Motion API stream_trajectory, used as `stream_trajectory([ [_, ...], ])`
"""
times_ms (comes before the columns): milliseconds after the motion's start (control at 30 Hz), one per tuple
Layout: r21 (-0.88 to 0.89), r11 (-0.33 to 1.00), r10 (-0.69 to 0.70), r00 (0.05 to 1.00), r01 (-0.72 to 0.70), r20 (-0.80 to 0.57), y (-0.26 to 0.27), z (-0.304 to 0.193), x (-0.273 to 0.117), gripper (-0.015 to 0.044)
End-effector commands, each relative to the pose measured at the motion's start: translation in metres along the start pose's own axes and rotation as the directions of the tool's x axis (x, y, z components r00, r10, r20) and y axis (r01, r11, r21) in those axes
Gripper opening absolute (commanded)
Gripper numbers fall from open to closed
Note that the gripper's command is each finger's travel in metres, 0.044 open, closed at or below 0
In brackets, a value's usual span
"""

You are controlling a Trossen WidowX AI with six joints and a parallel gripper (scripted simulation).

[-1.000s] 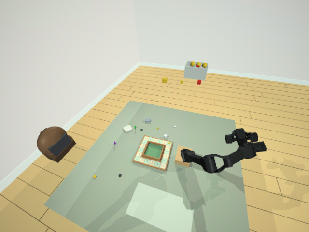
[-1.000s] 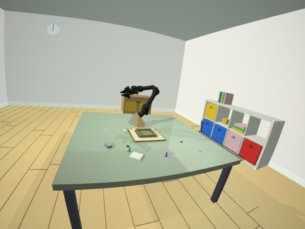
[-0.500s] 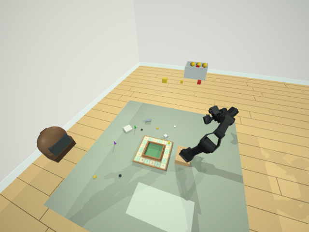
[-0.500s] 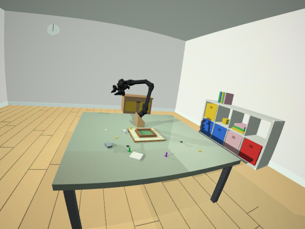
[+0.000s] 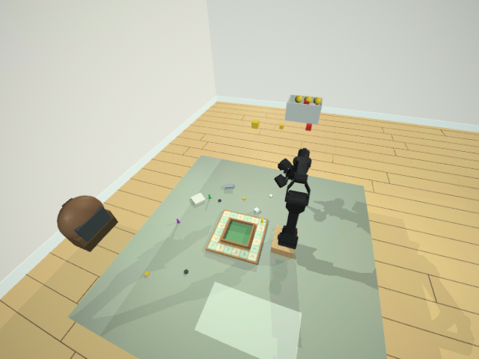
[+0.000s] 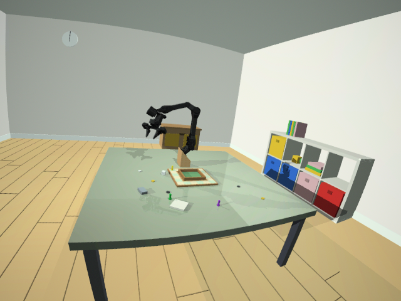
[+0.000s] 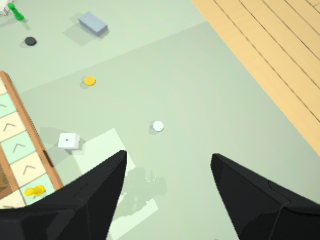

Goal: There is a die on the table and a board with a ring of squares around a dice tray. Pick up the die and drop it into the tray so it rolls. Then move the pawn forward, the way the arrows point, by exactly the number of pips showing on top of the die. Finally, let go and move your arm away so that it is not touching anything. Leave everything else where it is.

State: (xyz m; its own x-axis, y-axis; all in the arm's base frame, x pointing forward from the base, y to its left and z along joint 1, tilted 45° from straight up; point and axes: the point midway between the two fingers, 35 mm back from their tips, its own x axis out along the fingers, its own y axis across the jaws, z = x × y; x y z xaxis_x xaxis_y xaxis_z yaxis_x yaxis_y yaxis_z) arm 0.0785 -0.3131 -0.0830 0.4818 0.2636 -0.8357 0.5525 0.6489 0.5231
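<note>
- My gripper (image 7: 169,158) hangs high above the table (image 6: 123,214), fingers parted to a middling gap, nothing between them.
- The die (image 7: 68,141) is a small white cube lying on the table just beside the outer edge of the board (image 7: 22,145), apart from it by a narrow strip of table.
- In the wrist view the die sits to the left of my left finger (image 7: 95,195) and a little ahead of its tip, so it is outside the gap, not under it.
- The yellow pawn (image 7: 34,190) stands on a square of the board near the die; the green tray (image 5: 239,232) is at the board's centre, beyond the pawn from here.
- The die is a cube, so it has no long axis; its faces look slightly turned against my finger line.
- Judgement: the next move calls for a shift left and slightly forward, then a long descent.
- Risk: the board edge and the pawn are close on the die's far side; one finger must land in that narrow strip.
- A small white disc (image 7: 158,126) lies ahead between my fingers; not mine to touch.
</note>
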Motion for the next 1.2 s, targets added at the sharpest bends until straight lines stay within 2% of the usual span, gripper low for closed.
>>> stream_trajectory([
  [0,-0.005,0.996,0.090,0.979,-0.092,-0.182,0.049,0.001,0.052,0.0275],
  [167,0.002,0.991,0.121,0.914,-0.131,-0.387,0.103,-0.008,0.102,0.0275],
  [367,0.004,0.994,0.090,0.804,-0.109,-0.588,0.157,-0.030,0.149,0.0275],
  [1167,0.003,0.994,0.088,0.794,-0.107,-0.602,0.168,-0.050,0.179,0.0275],
])
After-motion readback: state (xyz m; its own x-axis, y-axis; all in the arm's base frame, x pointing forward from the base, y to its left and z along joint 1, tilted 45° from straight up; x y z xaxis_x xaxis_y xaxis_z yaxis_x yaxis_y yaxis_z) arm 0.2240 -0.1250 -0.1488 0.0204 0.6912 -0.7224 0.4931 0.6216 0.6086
